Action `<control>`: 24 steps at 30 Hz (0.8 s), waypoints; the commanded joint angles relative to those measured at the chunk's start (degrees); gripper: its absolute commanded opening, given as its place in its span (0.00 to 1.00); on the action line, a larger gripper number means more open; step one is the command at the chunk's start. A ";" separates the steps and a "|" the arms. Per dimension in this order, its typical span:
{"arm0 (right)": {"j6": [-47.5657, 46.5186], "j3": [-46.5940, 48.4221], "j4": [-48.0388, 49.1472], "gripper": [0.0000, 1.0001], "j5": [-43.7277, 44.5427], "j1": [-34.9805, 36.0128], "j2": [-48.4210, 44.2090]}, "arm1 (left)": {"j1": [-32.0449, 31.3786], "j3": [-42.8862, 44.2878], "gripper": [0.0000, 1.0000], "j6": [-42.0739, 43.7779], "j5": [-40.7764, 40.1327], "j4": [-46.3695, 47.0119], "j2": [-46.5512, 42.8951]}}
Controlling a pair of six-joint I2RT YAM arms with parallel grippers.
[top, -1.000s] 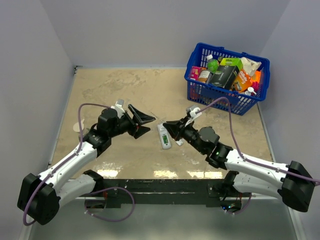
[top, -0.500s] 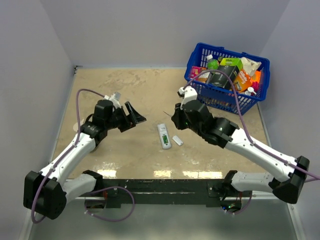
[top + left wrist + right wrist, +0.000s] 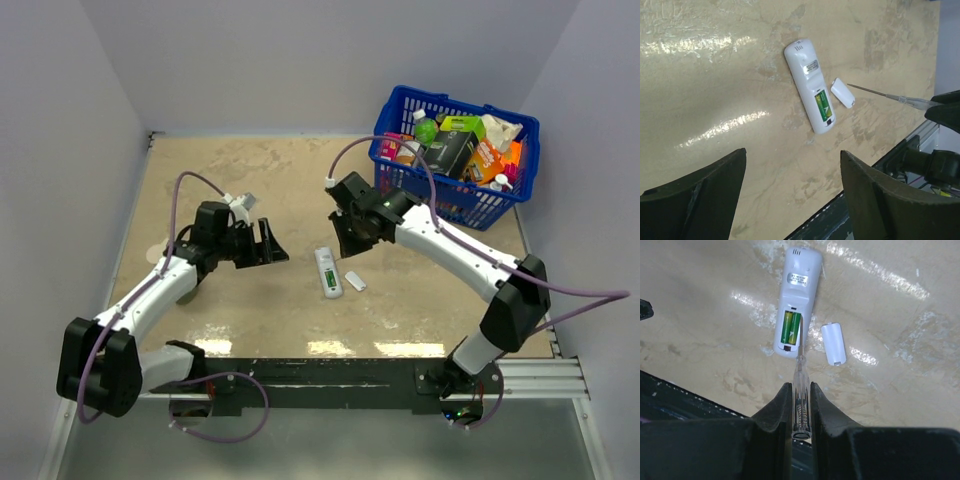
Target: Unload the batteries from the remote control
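The white remote control (image 3: 328,272) lies back-up on the table with its bay open. Two green batteries (image 3: 791,326) sit side by side in the bay, and they also show in the left wrist view (image 3: 822,105). The small white cover piece (image 3: 833,342) lies just right of the remote. My right gripper (image 3: 801,386) is shut on a clear-handled screwdriver (image 3: 801,390) whose metal tip points at the remote's bay end. In the top view this gripper (image 3: 345,235) hovers just beyond the remote. My left gripper (image 3: 792,155) is open and empty, left of the remote (image 3: 810,92).
A blue basket (image 3: 497,214) full of packages and bottles stands at the back right. Grey walls close the table on three sides. The black rail of the arm bases (image 3: 330,370) runs along the near edge.
My right arm has lowered its gripper toward the remote. The cover piece now shows on the table. My left gripper drew back slightly to the left.
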 commanded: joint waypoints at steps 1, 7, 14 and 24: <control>-1.61 5.54 -5.09 0.00 -5.10 -0.17 3.01 | 0.14 1.51 0.79 7.74 -0.92 -2.29 0.66; -1.52 7.83 -6.94 0.00 -7.74 -0.26 6.27 | 0.14 0.19 0.80 10.55 2.59 -0.80 -0.66; -0.12 8.80 -9.40 0.00 -6.86 -0.17 8.46 | 0.14 0.01 0.80 10.73 2.86 -0.89 -2.51; 7.97 7.31 -7.91 0.00 -6.07 -0.26 9.96 | 0.14 -0.87 0.80 10.38 1.80 -1.42 -5.49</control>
